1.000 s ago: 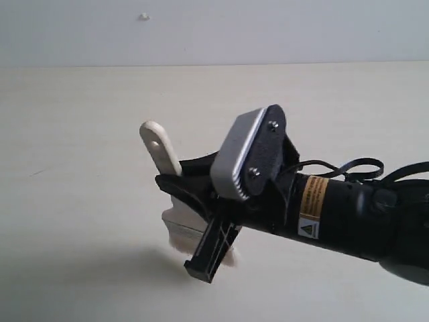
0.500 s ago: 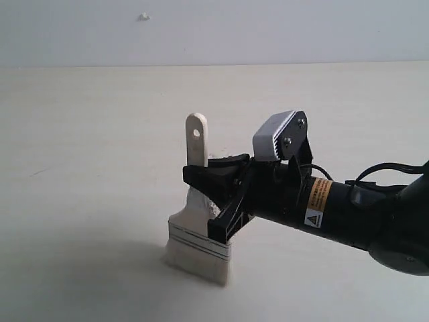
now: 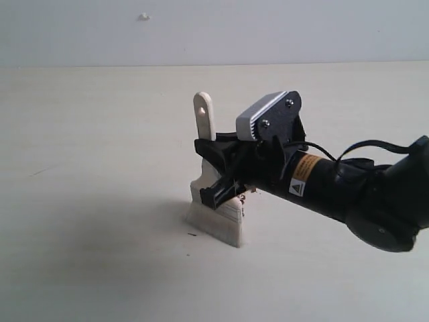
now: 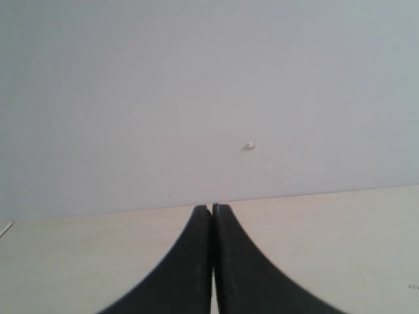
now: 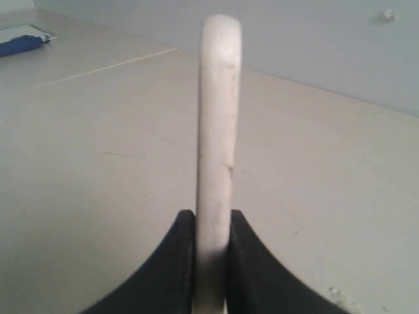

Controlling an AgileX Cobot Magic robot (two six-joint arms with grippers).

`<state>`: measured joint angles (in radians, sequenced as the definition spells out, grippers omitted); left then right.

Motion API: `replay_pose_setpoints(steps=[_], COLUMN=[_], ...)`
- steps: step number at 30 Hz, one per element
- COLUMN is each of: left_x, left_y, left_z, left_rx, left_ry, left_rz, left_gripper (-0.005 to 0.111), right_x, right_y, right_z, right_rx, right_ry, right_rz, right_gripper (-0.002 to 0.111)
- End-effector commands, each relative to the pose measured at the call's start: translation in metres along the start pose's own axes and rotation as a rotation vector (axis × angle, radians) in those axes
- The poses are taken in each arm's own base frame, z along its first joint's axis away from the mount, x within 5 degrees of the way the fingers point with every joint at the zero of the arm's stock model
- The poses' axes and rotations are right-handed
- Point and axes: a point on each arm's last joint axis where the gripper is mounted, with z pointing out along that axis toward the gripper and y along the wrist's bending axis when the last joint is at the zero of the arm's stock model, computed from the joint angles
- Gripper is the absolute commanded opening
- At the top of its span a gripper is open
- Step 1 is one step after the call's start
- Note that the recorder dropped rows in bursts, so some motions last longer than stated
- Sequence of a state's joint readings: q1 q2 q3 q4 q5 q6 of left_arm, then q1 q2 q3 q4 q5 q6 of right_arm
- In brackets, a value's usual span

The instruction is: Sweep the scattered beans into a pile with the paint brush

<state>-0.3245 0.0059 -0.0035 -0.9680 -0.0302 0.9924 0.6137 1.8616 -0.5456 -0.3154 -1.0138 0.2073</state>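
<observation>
Right gripper point(image 3: 213, 172) clamps the brush point(image 3: 216, 221); it has just swept along, bristles down; a few beans point(image 3: 251, 192) show beside the brush; sweep underway; left gripper point(image 4: 211, 261) pinched closed, empty.

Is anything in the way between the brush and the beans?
Nothing visible does. The right gripper holds the brush, bristles down on the table, and the few beans in sight lie right beside it.
</observation>
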Motion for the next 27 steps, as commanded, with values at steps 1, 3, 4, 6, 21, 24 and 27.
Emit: replay_pose_setpoints(steps=[1,3,4,6,21,24,27], left_x=[0.001,0.001,0.001,0.001,0.001,0.001,0.001], left_y=[0.0,0.0,0.0,0.0,0.0,0.0,0.0], left_z=[0.0,0.0,0.0,0.0,0.0,0.0,0.0], left_rx=[-0.004,-0.004,-0.004,-0.004,-0.004,-0.004,-0.004], left_ry=[-0.004,-0.004,-0.004,-0.004,-0.004,-0.004,-0.004], left_rz=[-0.003,-0.003,-0.003,-0.003,-0.003,-0.003,-0.003], left_gripper=[0.0,0.0,0.0,0.0,0.0,0.0,0.0], right_x=[-0.008,-0.014,-0.016,-0.02,-0.095,-0.106,-0.115], right_y=[-0.013,-0.018,-0.021,-0.025,-0.004,-0.01,-0.014], right_z=[0.015,0.018,0.019,0.021,-0.019,-0.036,-0.052], right_rx=[0.062,0.076,0.081,0.088,0.022,0.147,0.255], right_ry=[0.07,0.055,0.047,0.034,-0.083,-0.012,0.037], right_rz=[-0.038,-0.042,-0.038,-0.033,-0.009,-0.012,-0.005], right_gripper=[0.0,0.0,0.0,0.0,0.0,0.0,0.0])
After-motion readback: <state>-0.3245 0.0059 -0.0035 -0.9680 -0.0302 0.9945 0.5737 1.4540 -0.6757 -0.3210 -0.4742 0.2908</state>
